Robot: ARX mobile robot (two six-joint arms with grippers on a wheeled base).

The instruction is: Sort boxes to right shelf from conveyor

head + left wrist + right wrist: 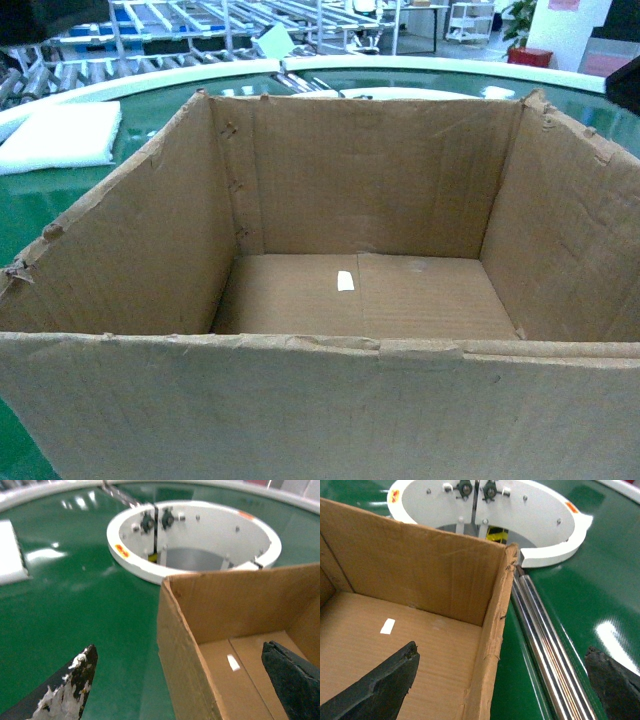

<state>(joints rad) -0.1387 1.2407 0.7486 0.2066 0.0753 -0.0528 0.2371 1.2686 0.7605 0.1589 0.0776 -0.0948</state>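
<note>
Two open grippers straddle the large brown cardboard box [340, 300] on the glossy green conveyor [75, 605]: left gripper [182, 680] over its left wall, right gripper [502, 680] over its right.

Soft, slightly blurry views; overhead glare on green conveyor [75, 580]

Left tool [182, 680] and right tool [502, 680] — both spread wide, fingers far apart.
</note>
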